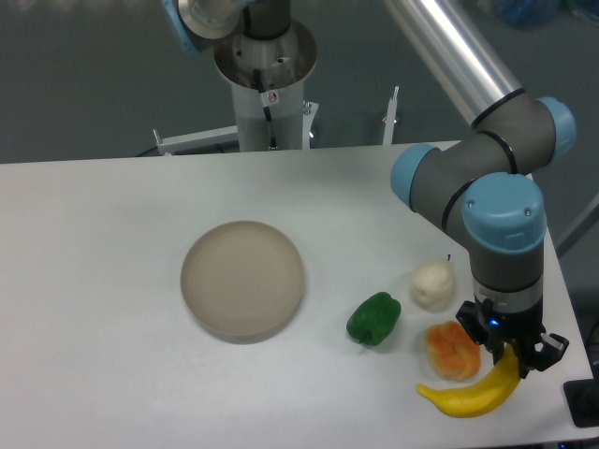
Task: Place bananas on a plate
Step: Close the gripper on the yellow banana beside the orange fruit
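At the lower right of the frame, the end effector [510, 353] is clenched on the upper end of the banana [473, 393]. The banana is held above the tabletop [94, 281] near an orange fruit [451, 349]. The plate [242, 278] sits well apart, left of centre.

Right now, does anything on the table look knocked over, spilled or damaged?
Nothing stands out. The plate sits flat and bare; the green pepper, white item and orange fruit lie intact beside it. The gripper holds the banana above the table, jaws around its upper end.

One banana [473, 393], one plate [242, 278], one green pepper [373, 318], one orange fruit [451, 349], one white vegetable [431, 283]
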Robot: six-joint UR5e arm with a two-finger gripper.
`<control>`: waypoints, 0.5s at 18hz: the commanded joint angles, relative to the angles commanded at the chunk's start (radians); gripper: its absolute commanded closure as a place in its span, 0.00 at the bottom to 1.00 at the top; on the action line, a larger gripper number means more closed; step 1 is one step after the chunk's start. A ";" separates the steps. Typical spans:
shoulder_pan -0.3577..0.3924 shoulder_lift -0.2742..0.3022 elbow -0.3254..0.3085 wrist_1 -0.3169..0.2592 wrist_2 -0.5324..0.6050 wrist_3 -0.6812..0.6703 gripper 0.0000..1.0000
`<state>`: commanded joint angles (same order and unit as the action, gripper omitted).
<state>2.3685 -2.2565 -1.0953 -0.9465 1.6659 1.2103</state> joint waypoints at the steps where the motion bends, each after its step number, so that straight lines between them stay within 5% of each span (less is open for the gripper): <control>1: -0.002 0.002 -0.002 0.000 0.000 0.000 0.66; 9: -0.012 0.074 -0.070 -0.021 -0.002 -0.006 0.66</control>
<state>2.3562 -2.1830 -1.1657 -0.9679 1.6644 1.2042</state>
